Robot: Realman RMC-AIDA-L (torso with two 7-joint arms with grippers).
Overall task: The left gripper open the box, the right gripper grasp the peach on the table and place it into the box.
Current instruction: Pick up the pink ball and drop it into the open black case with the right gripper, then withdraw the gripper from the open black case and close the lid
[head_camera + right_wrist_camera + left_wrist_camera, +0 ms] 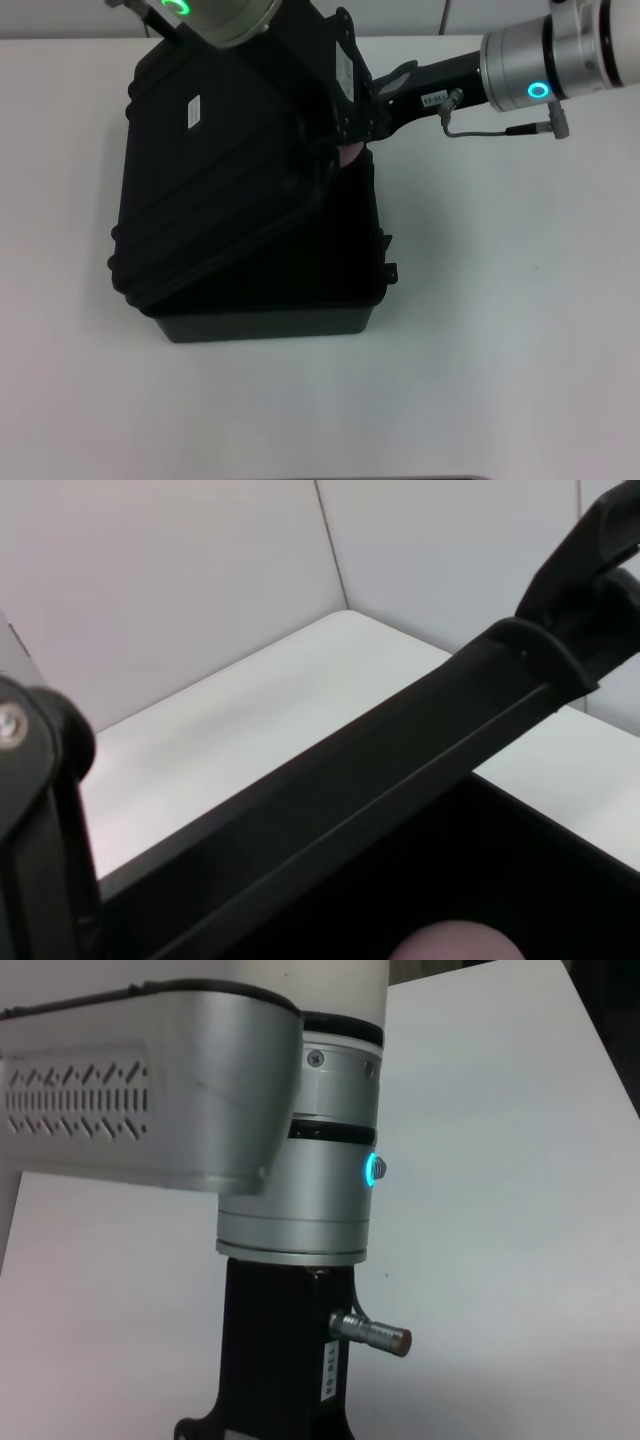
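Note:
The black box (265,322) stands on the white table (500,300) with its lid (210,190) tilted up, hinged on the left. My left gripper (338,85), on the arm with the green ring light, is shut on the lid's raised far edge. My right gripper (358,140) reaches in from the right under that edge, over the box's open inside. The pink peach (350,153) shows at its tip, as the jaws open. In the right wrist view the peach (455,942) sits close below the lid's edge (400,770).
The left wrist view shows the right arm's blue ring light (372,1170) and black gripper base over the white table (520,1160). Two latches (388,258) stick out on the box's right side. Bare table lies in front and to the right.

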